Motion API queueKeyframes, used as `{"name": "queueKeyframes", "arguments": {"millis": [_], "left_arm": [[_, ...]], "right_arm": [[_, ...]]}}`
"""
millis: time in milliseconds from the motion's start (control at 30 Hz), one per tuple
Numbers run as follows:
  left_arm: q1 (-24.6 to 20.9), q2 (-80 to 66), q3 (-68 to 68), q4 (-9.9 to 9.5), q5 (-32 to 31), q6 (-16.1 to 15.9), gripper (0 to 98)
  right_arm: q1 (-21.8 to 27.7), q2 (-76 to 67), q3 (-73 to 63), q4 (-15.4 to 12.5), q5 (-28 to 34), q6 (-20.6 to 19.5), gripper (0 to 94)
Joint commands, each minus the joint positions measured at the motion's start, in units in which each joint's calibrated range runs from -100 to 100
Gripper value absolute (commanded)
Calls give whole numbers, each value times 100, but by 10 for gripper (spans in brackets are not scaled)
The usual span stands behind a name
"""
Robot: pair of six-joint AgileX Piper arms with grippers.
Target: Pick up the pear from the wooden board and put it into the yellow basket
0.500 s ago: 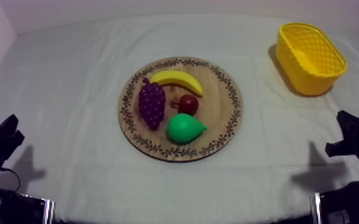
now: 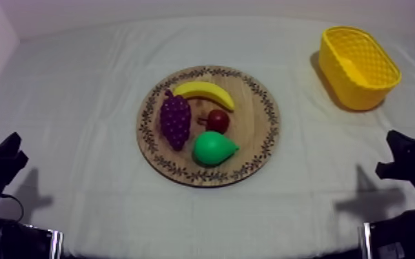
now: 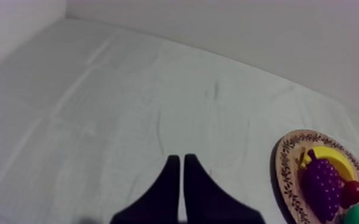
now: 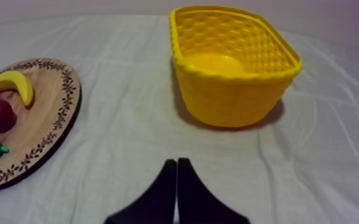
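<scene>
Black and thin, your left gripper [image 3: 179, 159] sits low, well to the left of the wooden board [image 2: 251, 131]. Its two fingers are pressed tight together with nothing between them. Grey-white cloth [image 2: 79, 103] lies between that gripper and the board. On the board you have four toy fruits. The purple grapes [image 2: 175, 120] lie on the board's left part. The yellow banana [image 2: 203, 91] lies along the far part of the board, just behind the top of the grapes, and it curves over the small red fruit [image 2: 218, 120]. The small red fruit sits near the middle of the board, just right of the grapes. The green pear [image 2: 214, 148] lies on its side on the near part of the board, just in front of the small red fruit, with its thin end pointing right. Both grippers are well apart from the pear. The yellow basket [image 2: 348, 89] stands upright on the cloth, well to the right of the board and farther back. Your right gripper [image 4: 176, 162] sits low, well to the right of the board and nearer to you than the basket. Its two fingers are squeezed together too, holding nothing.
</scene>
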State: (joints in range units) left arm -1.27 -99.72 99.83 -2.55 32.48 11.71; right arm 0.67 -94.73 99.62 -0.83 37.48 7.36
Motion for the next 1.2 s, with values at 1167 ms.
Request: {"name": "queueKeyframes", "arguments": {"millis": [1167], "left_arm": [[0, -2, -5, -1, 1, -1, 1]], "right_arm": [[-1496, 6227, -6592, -1194, 3172, 1864, 42]]}}
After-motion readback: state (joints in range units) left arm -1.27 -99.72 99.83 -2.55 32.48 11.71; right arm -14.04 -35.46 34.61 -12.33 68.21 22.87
